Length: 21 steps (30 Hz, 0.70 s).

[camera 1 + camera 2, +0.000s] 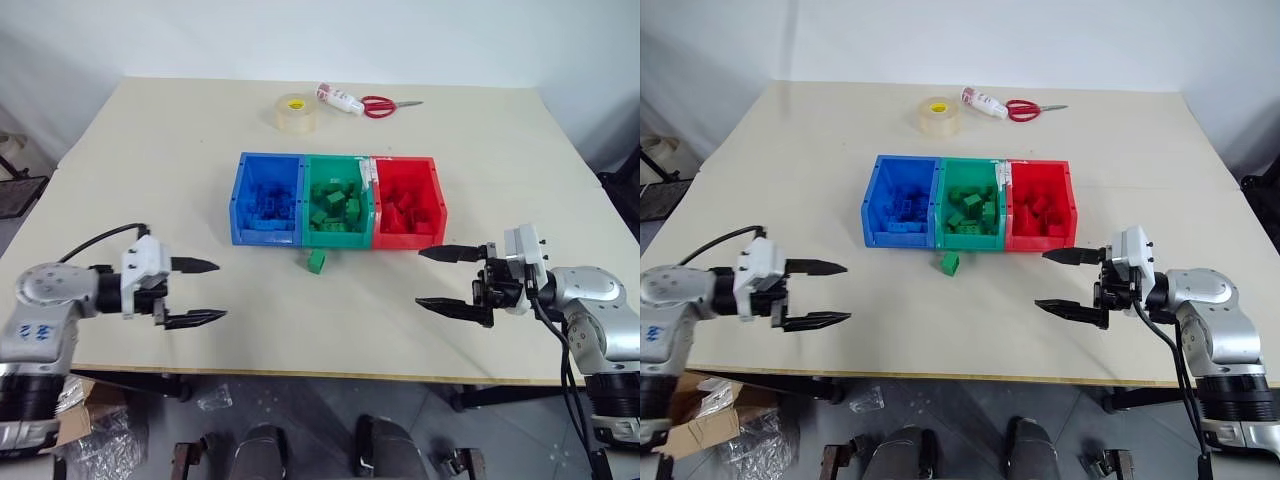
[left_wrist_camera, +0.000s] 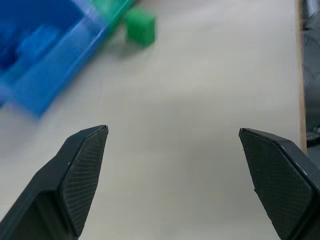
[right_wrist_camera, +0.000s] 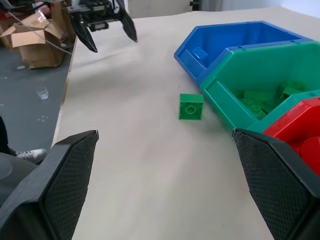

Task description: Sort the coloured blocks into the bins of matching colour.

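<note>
At the lower left of the head view the left gripper point(image 1: 197, 292) hangs over bare table point(image 1: 120, 180), its two black fingers spread wide apart and holding nothing. In the middle of the frame sit the three joined bins: the blue bin point(image 1: 240, 195) with blue blocks point(image 1: 270, 205), the green bin point(image 1: 307, 200) with green blocks point(image 1: 335, 205), then the red bin point(image 1: 436, 195) with red blocks point(image 1: 405, 215). One loose green block point(image 1: 316, 261) lies on the table just below the green bin's front wall. At the lower right the right gripper point(image 1: 440, 279) hovers empty, jaws likewise wide apart. A tape roll point(image 1: 296, 112) and scissors point(image 1: 385, 105) rest at the upper centre.
</note>
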Each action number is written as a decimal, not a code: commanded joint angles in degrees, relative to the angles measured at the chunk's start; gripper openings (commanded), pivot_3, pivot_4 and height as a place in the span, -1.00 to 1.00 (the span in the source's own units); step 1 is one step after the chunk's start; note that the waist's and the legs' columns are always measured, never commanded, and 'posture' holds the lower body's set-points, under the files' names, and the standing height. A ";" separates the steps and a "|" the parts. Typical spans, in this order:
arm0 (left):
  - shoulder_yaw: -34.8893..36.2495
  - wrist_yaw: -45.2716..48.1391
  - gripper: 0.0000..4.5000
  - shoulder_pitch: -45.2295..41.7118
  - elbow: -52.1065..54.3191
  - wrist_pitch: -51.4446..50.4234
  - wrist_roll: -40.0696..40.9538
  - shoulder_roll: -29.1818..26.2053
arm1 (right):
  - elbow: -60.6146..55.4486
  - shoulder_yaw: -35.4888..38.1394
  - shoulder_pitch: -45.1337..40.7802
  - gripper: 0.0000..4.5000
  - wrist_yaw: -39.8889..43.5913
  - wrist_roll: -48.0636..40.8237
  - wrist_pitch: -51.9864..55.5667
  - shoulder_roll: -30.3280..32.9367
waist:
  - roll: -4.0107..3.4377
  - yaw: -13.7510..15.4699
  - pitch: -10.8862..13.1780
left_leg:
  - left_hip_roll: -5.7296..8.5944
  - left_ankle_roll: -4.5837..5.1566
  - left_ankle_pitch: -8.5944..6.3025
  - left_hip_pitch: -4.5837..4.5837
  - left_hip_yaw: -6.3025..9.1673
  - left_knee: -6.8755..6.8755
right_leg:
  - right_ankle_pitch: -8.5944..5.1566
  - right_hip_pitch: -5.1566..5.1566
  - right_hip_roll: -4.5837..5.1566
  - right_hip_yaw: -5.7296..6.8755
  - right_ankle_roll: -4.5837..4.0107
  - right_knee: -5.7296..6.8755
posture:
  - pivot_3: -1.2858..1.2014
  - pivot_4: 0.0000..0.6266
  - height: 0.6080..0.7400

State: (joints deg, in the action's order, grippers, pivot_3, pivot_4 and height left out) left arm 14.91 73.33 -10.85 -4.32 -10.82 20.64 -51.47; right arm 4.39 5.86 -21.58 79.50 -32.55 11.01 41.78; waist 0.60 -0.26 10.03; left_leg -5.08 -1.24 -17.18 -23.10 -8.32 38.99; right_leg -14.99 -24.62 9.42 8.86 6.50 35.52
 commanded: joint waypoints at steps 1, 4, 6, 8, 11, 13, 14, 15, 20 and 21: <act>3.61 -1.49 0.99 2.72 4.23 -1.01 2.27 -1.08 | 0.92 0.20 -1.47 1.00 1.64 0.25 -1.53 -0.10 | -0.01 0.15 0.01 | -0.01 0.00 0.00 0.00 0.01 0.00 | -0.01 -0.01 0.00 0.01 -0.01 0.01 | 0.03 -0.52 1.00; 2.71 -4.08 0.99 2.83 7.63 -2.62 3.03 0.39 | 1.61 -0.09 -2.08 1.00 1.95 0.49 -1.82 -0.35 | -0.01 0.40 0.01 | -0.01 0.00 0.00 -0.01 0.01 0.02 | -0.01 0.02 0.00 0.01 -0.01 0.00 | 0.03 -0.52 1.00; 0.92 -5.86 0.99 2.06 9.54 -3.65 3.26 1.83 | 1.74 -0.22 -2.24 1.00 1.95 0.54 -1.92 -0.46 | -0.01 0.36 0.01 | -0.01 0.00 -0.02 -0.01 -0.01 0.03 | -0.01 0.01 0.00 0.00 -0.01 0.01 | 0.03 -0.52 1.00; -2.54 -8.45 0.99 0.75 11.89 -4.62 2.37 4.60 | 1.26 -0.05 -1.75 1.00 1.83 0.43 -1.94 -0.46 | -0.04 0.29 -0.01 | -0.01 -0.01 -0.02 -0.01 -0.01 0.02 | -0.01 0.01 0.00 0.01 -0.01 0.02 | 0.03 -0.52 1.00; -7.21 -12.98 0.99 -1.18 14.28 -6.19 0.55 8.65 | 0.42 0.58 -0.64 1.00 1.25 0.30 -1.77 -0.21 | -0.04 0.24 -0.01 | 0.00 -0.01 -0.02 -0.01 -0.03 0.03 | 0.00 0.01 0.00 0.00 -0.01 0.03 | 0.03 -0.52 1.00; -10.39 -16.80 0.99 -2.17 14.53 -6.71 -1.17 12.28 | -0.83 1.29 0.73 1.00 0.73 -0.02 -1.57 0.12 | -0.05 0.25 -0.02 | 0.00 -0.02 -0.02 -0.01 -0.03 0.04 | 0.00 0.01 -0.01 0.00 -0.01 0.04 | 0.03 -0.52 1.00; -11.65 -18.91 0.99 -2.53 14.56 -7.35 -2.09 13.88 | -1.49 1.63 1.41 1.00 0.49 -0.19 -1.46 0.26 | -0.05 0.25 -0.02 | 0.00 -0.02 -0.02 0.01 -0.04 0.04 | 0.00 0.02 -0.01 0.00 -0.01 0.04 | 0.03 -0.52 1.00; -12.63 -20.89 0.99 -2.83 14.60 -8.13 -2.72 15.46 | -2.09 1.94 2.03 1.00 0.23 -0.32 -1.31 0.41 | -0.05 0.25 -0.02 | 0.00 -0.02 -0.02 0.00 -0.04 0.05 | 0.00 0.01 -0.01 0.00 -0.01 0.04 | 0.03 -0.52 1.00; -16.37 -29.38 0.99 -3.39 15.17 -13.27 -4.86 21.82 | -4.75 3.43 4.88 1.00 -1.14 -0.81 -0.75 0.96 | -0.05 0.24 -0.02 | 0.00 -0.02 -0.02 0.00 -0.02 0.06 | 0.00 0.01 -0.01 0.00 0.00 0.03 | 0.03 -0.52 1.00; -17.01 -30.35 0.99 -3.43 14.98 -13.57 -5.35 22.60 | -5.15 3.65 5.27 1.00 -1.37 -0.85 -0.67 0.97 | -0.05 0.24 -0.02 | 0.00 -0.02 -0.02 0.01 -0.02 0.06 | 0.00 0.02 -0.01 0.00 0.00 0.03 | 0.03 -0.52 1.00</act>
State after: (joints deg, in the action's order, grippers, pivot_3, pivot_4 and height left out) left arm -1.45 45.00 -13.67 8.57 -23.77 16.02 -29.40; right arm 1.68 7.59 -16.72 78.57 -32.17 10.22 42.09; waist 0.55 -0.02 10.01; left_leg -5.08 -1.26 -17.20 -23.09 -8.34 39.05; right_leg -14.99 -24.59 9.41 8.85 6.50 35.55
